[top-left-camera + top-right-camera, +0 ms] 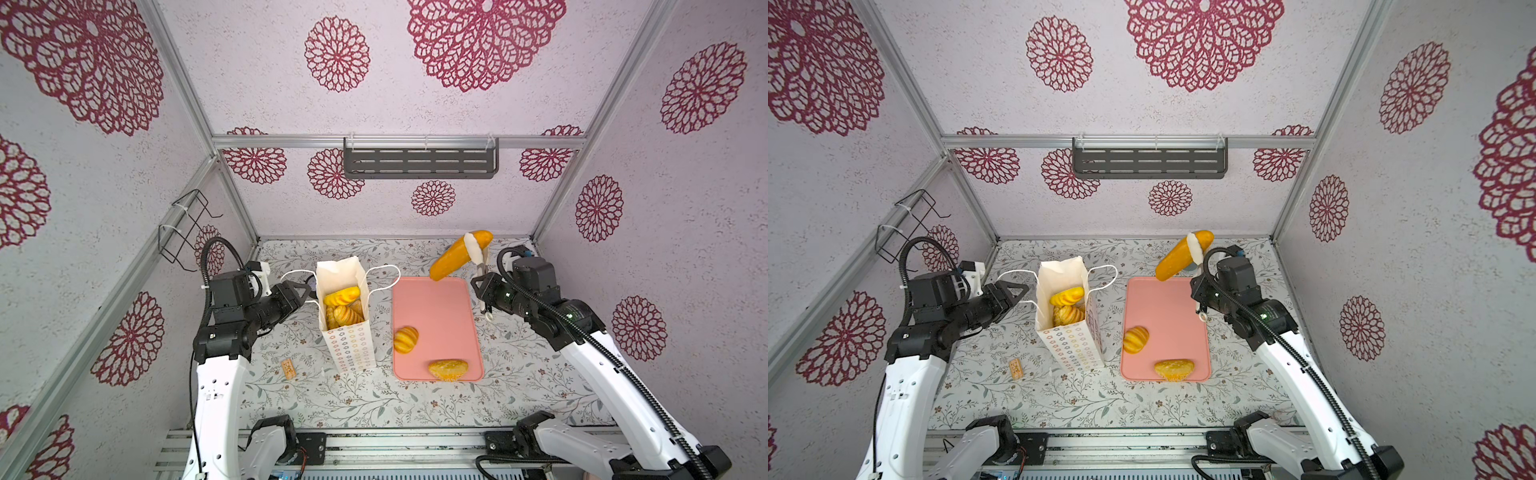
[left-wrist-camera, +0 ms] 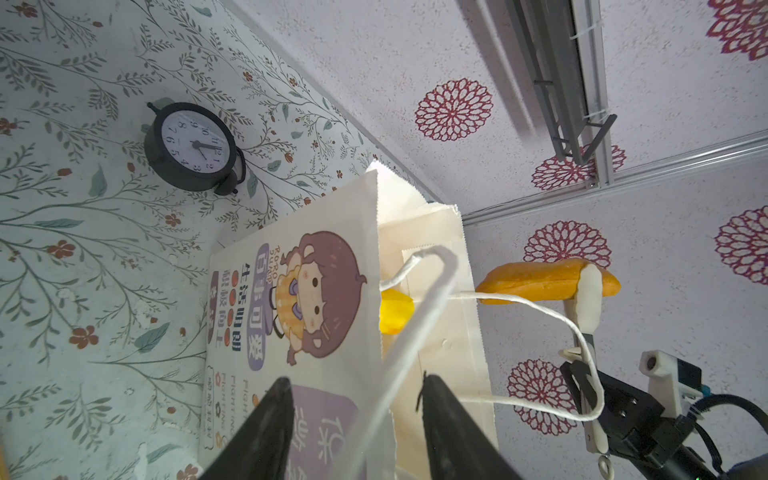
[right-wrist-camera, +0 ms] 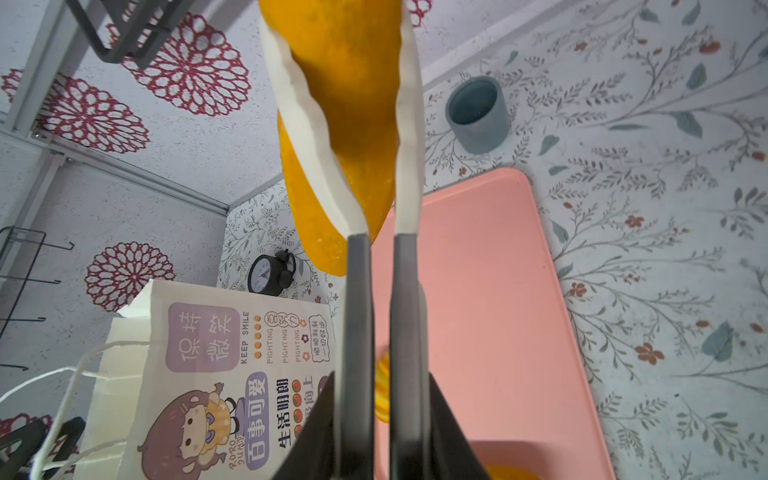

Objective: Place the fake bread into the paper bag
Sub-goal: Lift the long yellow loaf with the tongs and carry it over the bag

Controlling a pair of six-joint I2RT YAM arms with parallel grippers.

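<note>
Floral table cover, pink tray (image 1: 436,307) in the middle. Right gripper (image 1: 478,287) is clamped on tongs (image 1: 481,270), and the tongs pinch the loaf (image 1: 451,259) near its upper end, up in the air over the tray's far edge. Bag (image 1: 349,349) stands upright to the loaf's left, mouth open, several pastries inside.

The loaf's long axis slants, low end aimed toward the bag side (handy, it probably has to go in end-first). It's smooth, orange-yellow, and looks rigid.

Left gripper (image 1: 307,291) sits at the bag's left side, jaws apart with a cord handle (image 2: 409,332) running between them. A ridged bun (image 1: 406,339) and a flat one (image 1: 448,369) lie on the tray.
</note>
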